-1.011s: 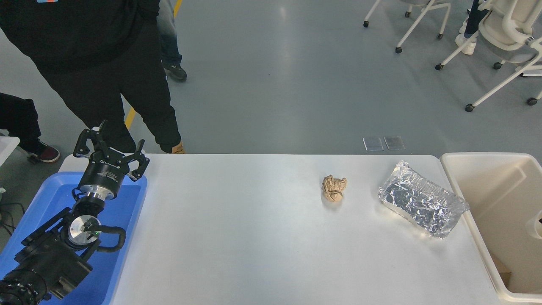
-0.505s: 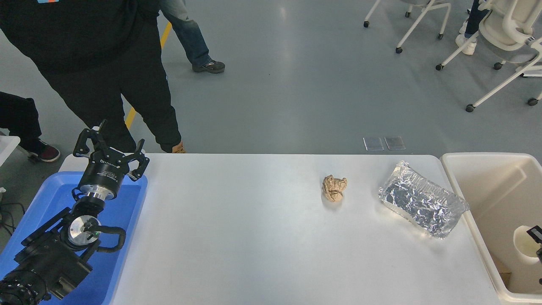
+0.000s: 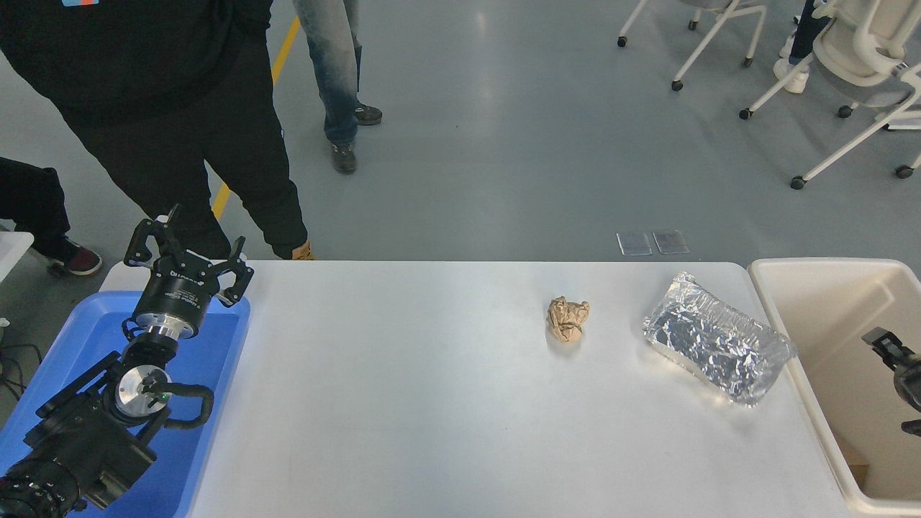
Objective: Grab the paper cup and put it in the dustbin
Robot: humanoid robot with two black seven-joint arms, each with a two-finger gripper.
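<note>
Where the frame cuts it, right gripper (image 3: 886,345) over dustbin (image 3: 820,273), grip unclear (cup unseen).

White table (image 3: 432,403), blue tray (image 3: 209,403) at its left end, black left gripper (image 3: 188,260) with a silver wrist ring. Crumpled brown paper ball (image 3: 568,319), crinkled silver foil container (image 3: 718,347), plain cream dustbin (image 3: 820,288), grey floor (image 3: 504,144) with a yellow line.

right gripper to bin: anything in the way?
Nothing visible. The right gripper is already over the open bin; the foil container sits outside its rim on the table. No cup shows in this frame.
</note>
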